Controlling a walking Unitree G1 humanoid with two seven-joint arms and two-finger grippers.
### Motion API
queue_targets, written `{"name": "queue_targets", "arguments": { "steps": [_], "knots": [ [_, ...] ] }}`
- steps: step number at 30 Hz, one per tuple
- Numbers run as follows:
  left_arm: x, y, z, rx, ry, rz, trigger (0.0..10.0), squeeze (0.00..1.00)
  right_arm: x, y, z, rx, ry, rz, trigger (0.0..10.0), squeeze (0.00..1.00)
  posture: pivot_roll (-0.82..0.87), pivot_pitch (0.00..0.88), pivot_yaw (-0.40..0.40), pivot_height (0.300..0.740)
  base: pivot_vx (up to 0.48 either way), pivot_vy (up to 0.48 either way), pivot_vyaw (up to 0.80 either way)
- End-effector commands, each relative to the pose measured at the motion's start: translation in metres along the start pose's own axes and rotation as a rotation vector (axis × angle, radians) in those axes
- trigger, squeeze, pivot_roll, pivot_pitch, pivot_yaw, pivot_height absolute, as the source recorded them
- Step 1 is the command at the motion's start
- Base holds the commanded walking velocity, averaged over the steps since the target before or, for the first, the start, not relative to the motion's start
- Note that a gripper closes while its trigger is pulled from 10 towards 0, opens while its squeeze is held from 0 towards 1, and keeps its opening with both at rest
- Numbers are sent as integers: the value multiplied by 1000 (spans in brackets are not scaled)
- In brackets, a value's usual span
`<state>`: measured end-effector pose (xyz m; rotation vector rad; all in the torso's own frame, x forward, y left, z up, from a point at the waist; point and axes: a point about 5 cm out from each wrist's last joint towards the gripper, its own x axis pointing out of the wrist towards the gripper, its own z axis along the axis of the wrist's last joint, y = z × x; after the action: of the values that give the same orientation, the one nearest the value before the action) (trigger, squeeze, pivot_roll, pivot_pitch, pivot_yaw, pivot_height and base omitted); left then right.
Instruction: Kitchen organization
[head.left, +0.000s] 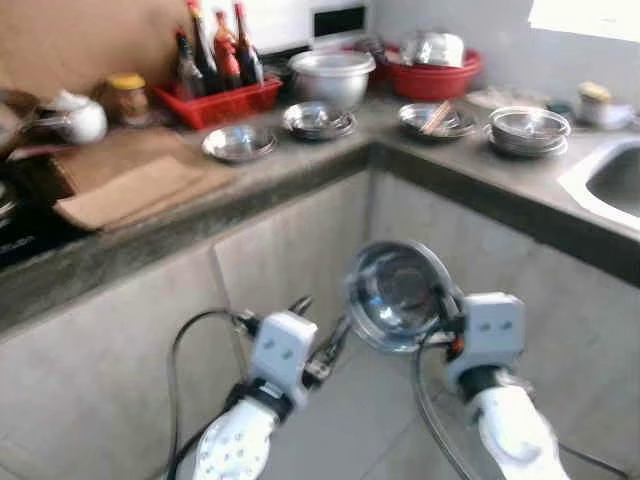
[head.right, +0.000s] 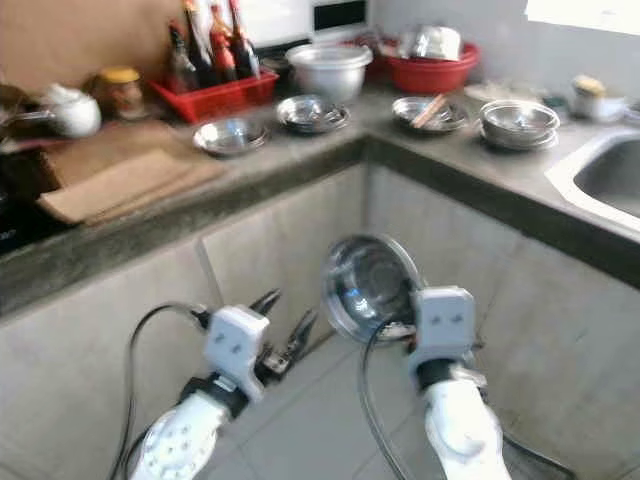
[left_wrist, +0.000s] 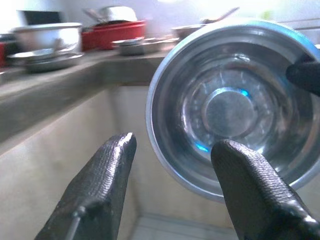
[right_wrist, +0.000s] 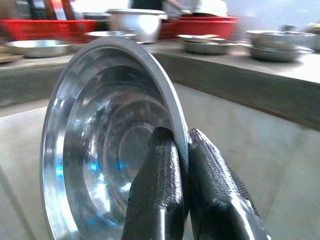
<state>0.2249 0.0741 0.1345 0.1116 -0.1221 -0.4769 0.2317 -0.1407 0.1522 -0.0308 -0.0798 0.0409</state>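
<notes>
My right gripper (right_wrist: 181, 150) pinched the rim of a steel bowl (head.left: 398, 294), holding it on edge in the air below the counter (head.left: 300, 170). My left gripper (left_wrist: 172, 150) hovered just beside the bowl, fingers spread and empty.

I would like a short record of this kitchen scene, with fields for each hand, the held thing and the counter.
right hand: shut on the rim of the steel bowl, held on edge below counter height
left hand: open, empty, beside the bowl
counter: corner shape, carrying steel dishes, a red tray with bottles, a red basin
sink: at the robot's right
</notes>
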Motion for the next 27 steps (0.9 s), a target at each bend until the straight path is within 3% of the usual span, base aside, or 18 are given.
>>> {"name": "queue_targets", "arguments": {
  "steps": [1,14,20,27],
  "knots": [
    [2,-6,2,-17,-6,-25,10000,0,-1,-6,7,-5,-29,-34,10000,0,78,58,24,740,0,0,-781],
    [1,-9,-2,-27,11,-48,10000,0,-1,-3,7,6,-28,-45,10000,0,78,61,26,740,0,0,-781],
    [0,-9,-3,-25,23,-53,10000,0,-1,0,8,12,-30,-44,10000,0,81,65,29,740,0,454,-778],
    [1,-9,-3,-8,22,-58,10000,0,0,1,8,13,-30,-46,10000,0,80,66,32,740,0,0,-772]
  ]
}}
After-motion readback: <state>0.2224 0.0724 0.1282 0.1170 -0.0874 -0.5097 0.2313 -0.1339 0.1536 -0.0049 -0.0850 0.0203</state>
